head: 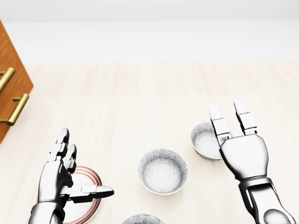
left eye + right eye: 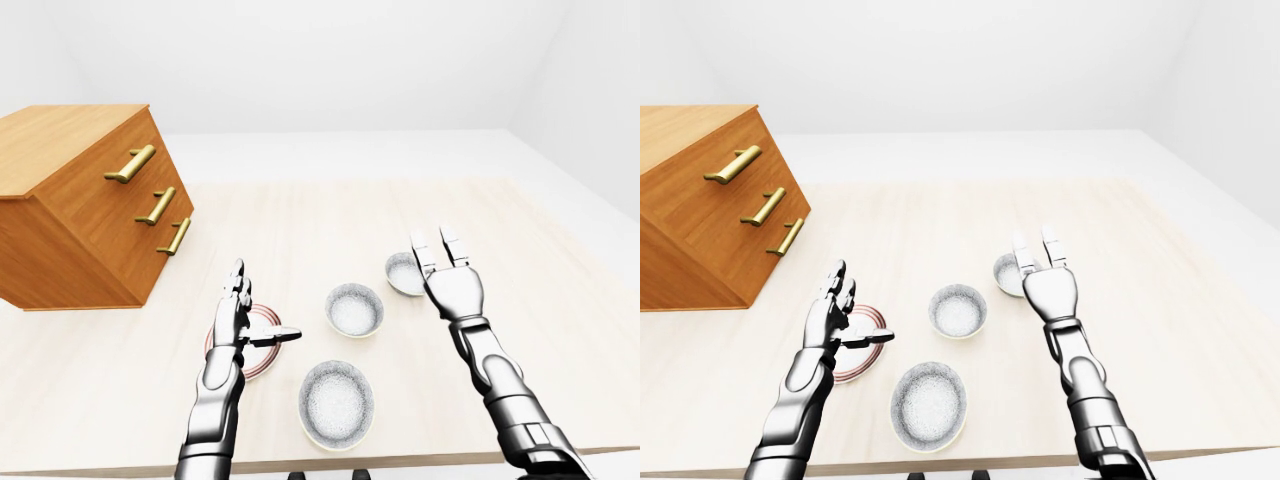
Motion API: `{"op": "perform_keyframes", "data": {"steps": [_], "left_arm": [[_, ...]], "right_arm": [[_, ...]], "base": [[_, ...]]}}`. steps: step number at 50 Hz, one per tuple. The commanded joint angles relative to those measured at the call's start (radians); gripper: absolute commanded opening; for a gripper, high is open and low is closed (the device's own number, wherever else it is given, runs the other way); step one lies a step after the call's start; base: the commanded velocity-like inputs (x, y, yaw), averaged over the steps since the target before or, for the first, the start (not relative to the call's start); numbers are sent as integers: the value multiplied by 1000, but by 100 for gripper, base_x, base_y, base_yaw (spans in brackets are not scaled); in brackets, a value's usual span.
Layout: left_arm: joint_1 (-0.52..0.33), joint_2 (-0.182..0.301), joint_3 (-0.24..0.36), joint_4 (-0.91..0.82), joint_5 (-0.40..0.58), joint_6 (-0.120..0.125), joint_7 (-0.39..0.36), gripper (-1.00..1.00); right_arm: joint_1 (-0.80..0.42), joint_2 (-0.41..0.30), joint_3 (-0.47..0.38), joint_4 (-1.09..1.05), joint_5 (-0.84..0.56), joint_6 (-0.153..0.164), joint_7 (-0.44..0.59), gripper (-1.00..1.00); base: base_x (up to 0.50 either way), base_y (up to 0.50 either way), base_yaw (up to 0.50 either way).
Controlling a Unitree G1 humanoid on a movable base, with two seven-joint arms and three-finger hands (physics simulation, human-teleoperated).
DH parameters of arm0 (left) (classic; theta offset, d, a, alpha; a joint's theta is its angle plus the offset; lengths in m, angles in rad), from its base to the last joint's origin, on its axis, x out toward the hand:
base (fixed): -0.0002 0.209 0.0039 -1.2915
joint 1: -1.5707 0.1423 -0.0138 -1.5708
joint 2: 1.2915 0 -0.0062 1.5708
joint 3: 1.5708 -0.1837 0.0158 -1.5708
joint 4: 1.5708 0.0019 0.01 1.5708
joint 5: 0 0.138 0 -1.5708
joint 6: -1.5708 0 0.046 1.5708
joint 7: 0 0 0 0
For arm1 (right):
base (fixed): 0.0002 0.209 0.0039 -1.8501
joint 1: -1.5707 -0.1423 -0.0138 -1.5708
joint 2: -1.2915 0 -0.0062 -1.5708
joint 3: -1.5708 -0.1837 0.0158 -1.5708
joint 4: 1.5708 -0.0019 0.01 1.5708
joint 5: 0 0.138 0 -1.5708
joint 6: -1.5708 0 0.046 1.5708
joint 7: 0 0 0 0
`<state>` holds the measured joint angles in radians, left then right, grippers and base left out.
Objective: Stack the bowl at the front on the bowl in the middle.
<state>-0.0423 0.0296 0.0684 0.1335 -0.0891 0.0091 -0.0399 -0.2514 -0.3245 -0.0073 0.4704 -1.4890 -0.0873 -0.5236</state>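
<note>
Both hands are raised and empty. Your right hand (image 2: 452, 285) is released, palm away from you and fingers straight, holding nothing; your left hand (image 2: 235, 318) is likewise unclenched, fingers up and thumb pointing toward the right hand.

Front bowl (image 2: 336, 403), the one to be lifted: it sits at the near table edge, below both hands in the left-eye view and roughly between the two forearms, untouched.

Middle bowl (image 1: 163, 171), the target: it lies between the hands, just beside the right hand's inner edge and level with the left thumb tip.

Far bowl (image 1: 204, 140): partly hidden behind the right hand's fingers (image 1: 216, 120).

Striped plate (image 1: 87, 202): directly under the left hand.

Wooden drawer chest (image 2: 82, 200): well beyond the left hand, on the table (image 2: 330, 225).

Likely hazards: lowering the right hand from its present place would meet the far or middle bowl rather than the front one, so you would need to draw it back toward yourself first. A one-sided three-finger pinch on the rim could tip the bowl. Because the front bowl stands close to the table edge, a nudge toward you might push it off.
</note>
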Motion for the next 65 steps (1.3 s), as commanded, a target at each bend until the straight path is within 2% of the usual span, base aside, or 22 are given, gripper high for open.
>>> {"op": "perform_keyframes", "data": {"steps": [1,7,21,29,42,45,53,55,59,65], "left_arm": [[-1,0,2,-7,-16,23,1,100],[3,-2,0,-4,-17,23,-1,100],[3,-1,-3,0,-12,17,1,100],[1,-2,-3,17,-8,2,-1,100],[2,-2,-5,4,-6,11,0,100],[0,-1,-3,17,-6,1,-2,100],[3,-1,-5,6,-5,9,-2,100],[0,-1,-4,16,-5,1,-4,100],[6,-2,-6,1,-3,10,-2,100],[7,-3,-7,1,-2,11,-2,100]], "right_arm": [[-98,13,69,253,-41,0,0,100],[-181,16,100,431,-41,0,0,100],[-270,12,114,584,43,0,0,100],[-299,13,104,582,98,0,0,100],[-332,39,123,691,145,0,0,100],[-333,43,128,698,149,0,0,100],[-346,53,138,719,149,0,0,100],[-354,55,139,732,149,0,0,100],[-362,58,139,735,152,0,0,100],[-385,68,142,750,154,0,0,100]], "base": [[0,0,0],[0,0,0],[0,0,0],[0,0,0],[0,0,0],[0,0,0],[0,0,0],[0,0,0],[0,0,0],[0,0,0]]}}
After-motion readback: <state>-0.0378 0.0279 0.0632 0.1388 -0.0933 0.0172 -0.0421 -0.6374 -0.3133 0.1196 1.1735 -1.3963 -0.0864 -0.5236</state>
